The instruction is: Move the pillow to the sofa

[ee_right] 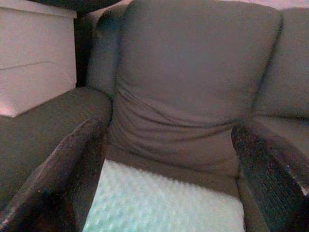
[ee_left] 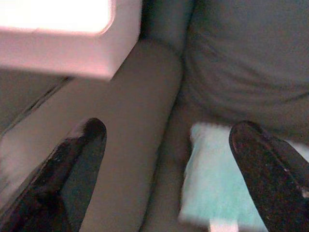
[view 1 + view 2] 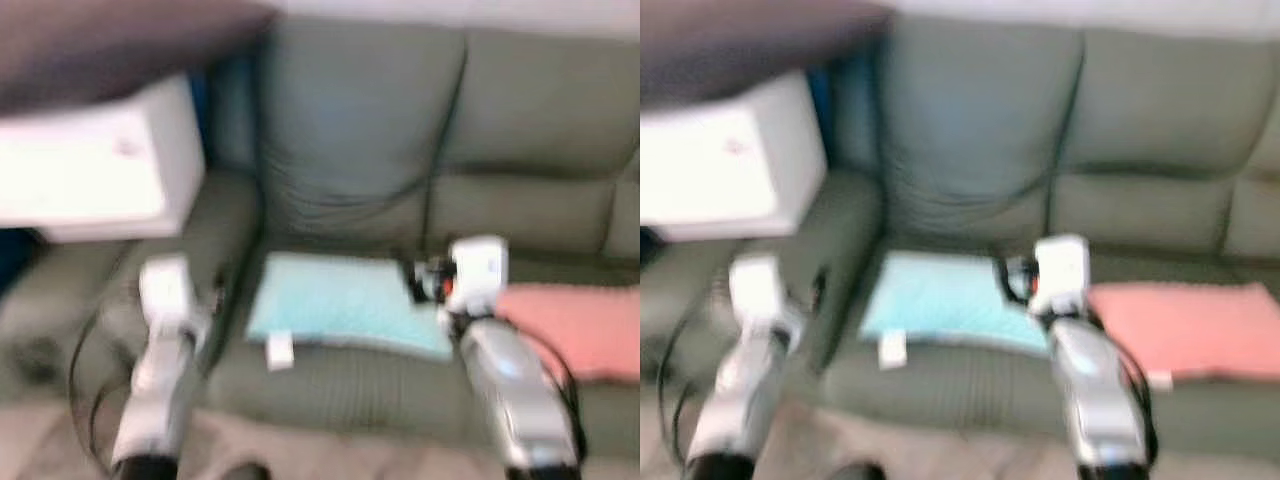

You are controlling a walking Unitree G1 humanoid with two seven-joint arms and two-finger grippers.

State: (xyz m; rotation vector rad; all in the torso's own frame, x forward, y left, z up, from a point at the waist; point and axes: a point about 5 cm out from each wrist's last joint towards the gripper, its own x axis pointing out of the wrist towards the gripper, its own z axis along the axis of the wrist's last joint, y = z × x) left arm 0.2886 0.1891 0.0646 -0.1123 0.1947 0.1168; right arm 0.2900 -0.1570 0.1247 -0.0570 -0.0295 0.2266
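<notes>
Light-blue pillow [image 3: 345, 303] is seen lying flat on sofa [image 3: 400, 130] seat, beside pink pillow [image 3: 575, 325]. Left tool [image 2: 166, 145] and right tool [image 1: 169, 140] are held spread, nothing gripped, above seat.

Both silver arms reach forward. The left pincer [image 2: 166, 145] and right pincer [image 1: 169, 150] are spread wide, seemingly empty despite blur.

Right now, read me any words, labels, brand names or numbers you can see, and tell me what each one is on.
No text can be read; the views are blurred.
White tag on the light blue pillow: too blurred to read.
Small reddish mark on the white box: a smudge, unreadable.
Green sofa and pink pillow: no lettering visible.
</notes>
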